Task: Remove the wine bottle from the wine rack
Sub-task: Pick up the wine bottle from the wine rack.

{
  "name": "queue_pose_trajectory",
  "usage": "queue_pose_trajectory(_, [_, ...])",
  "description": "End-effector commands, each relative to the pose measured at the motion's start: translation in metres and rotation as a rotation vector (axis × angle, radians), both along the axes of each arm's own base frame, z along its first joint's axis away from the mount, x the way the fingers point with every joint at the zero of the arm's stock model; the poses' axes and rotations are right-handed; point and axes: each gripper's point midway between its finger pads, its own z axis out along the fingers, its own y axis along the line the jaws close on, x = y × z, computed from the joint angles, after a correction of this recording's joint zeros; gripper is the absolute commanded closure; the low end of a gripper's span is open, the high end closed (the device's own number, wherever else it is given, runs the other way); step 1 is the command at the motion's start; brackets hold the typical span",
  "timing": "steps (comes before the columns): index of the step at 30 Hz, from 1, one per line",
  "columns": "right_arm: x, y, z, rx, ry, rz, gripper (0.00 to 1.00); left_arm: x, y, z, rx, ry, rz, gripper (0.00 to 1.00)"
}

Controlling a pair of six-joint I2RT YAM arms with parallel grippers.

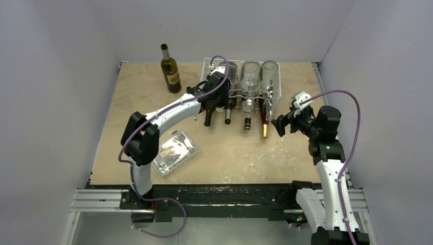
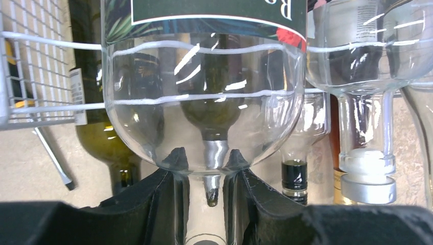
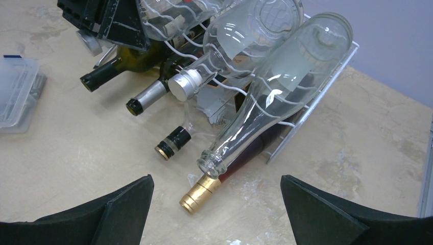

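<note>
Beige tabletop (image 1: 235, 158). My left gripper (image 2: 207, 176) clenched on neck of clear wine bottle (image 2: 204, 102), upper tier, left end of wine rack (image 2: 30, 51). Bottle's long axis runs straight away from my jaws, neck toward me. Right gripper (image 3: 214, 204) gaping, farther off.

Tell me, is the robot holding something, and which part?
Yes. The left arm's jaws pinch the neck of the clear wine bottle on the wine rack. The right arm's jaws are open, holding nothing.

Left gripper (image 2: 206, 176) pinches the neck of the clear wine bottle (image 2: 204, 102), lying across the white wine rack (image 2: 51, 108); silver-capped bottle (image 2: 368, 176) just right.
</note>
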Motion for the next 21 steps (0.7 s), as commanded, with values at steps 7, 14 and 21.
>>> queue_pose_trajectory(7, [0.002, -0.002, 0.007, -0.007, -0.039, -0.009, 0.01, 0.024, 0.019, 0.108, -0.146, -0.312, 0.086, 1.0])
queue_pose_trajectory(14, [0.0, -0.001, 0.007, -0.009, -0.039, 0.003, 0.01, 0.001, 0.024, 0.124, -0.174, -0.328, 0.01, 1.0])
queue_pose_trajectory(21, [0.0, 0.0, 0.006, -0.011, -0.039, 0.013, 0.01, -0.035, 0.03, 0.127, -0.217, -0.303, -0.08, 1.0])
